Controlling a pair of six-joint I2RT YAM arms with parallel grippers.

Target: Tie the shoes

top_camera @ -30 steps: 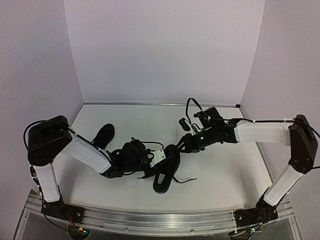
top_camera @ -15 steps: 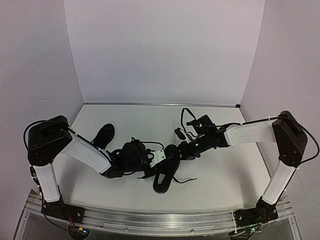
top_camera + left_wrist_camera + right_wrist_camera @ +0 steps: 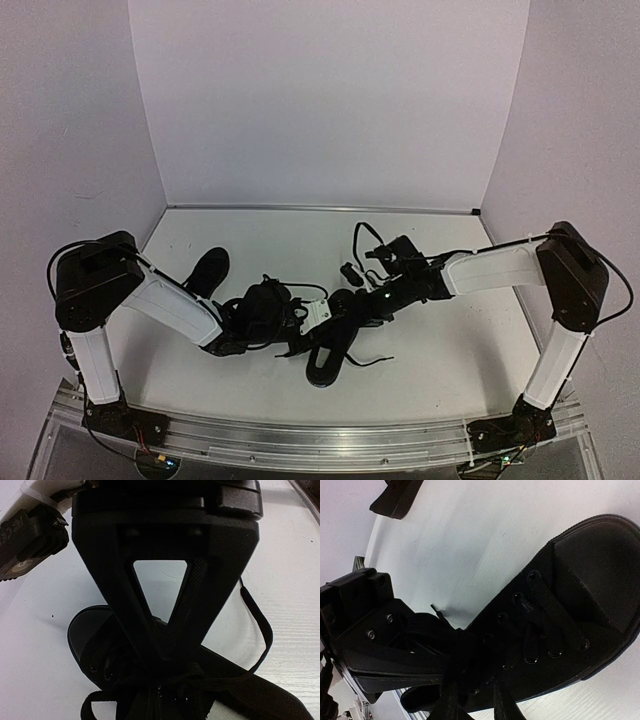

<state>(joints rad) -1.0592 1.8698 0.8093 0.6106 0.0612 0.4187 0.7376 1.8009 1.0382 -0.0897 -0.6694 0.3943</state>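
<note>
Counter (image 3: pixel 450 340): white and flat, with a metal rail (image 3: pixel 330 440) along its near edge. Item one, a black lace-up shoe (image 3: pixel 325 368), lies about mid-counter and serves as the landmark; a thin black lace (image 3: pixel 372 359) runs off its right side and rests loose on the bare surface just beside it. Item two, a second black shoe (image 3: pixel 209 270), lies well apart to the landmark's left and farther back.
</note>
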